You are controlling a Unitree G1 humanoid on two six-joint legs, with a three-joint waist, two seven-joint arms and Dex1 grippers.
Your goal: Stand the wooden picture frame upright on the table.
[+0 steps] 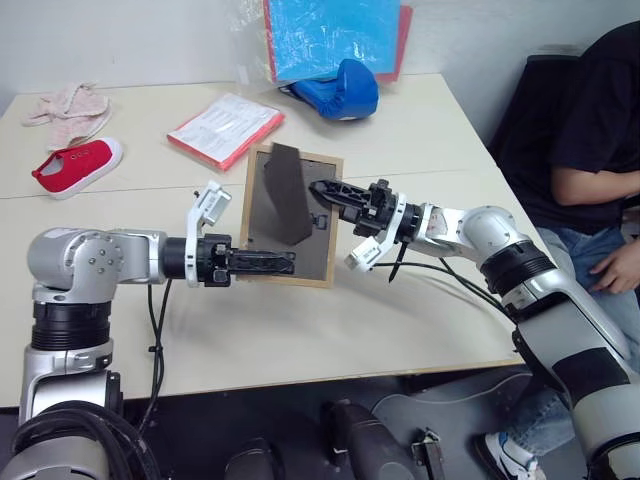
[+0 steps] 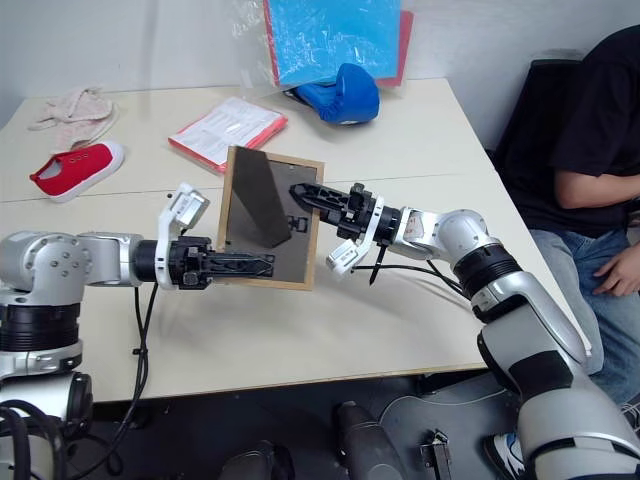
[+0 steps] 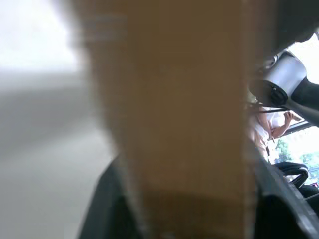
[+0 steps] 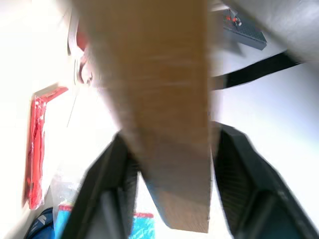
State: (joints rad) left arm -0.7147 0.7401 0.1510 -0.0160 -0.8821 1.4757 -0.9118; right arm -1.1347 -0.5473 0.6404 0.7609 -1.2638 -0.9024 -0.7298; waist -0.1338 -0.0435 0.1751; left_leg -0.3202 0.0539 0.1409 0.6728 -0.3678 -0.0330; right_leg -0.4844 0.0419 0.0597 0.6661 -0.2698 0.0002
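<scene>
Both grippers, left [image 1: 285, 262] and right [image 1: 322, 188], clamp opposite edges of the wooden picture frame [image 1: 290, 215], holding it tilted above the table [image 1: 400, 320], stand folded out, probably for setting down upright.

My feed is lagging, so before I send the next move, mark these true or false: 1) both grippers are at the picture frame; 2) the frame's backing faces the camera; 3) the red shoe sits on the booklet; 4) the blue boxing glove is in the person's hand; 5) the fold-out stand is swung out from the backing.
1) True: the left gripper is at the lower edge of the wooden picture frame and the right gripper at its right side.
2) True.
3) False: the red shoe lies on the table, apart from the booklet.
4) False: the blue boxing glove lies on the table.
5) True: the stand angles out.
</scene>
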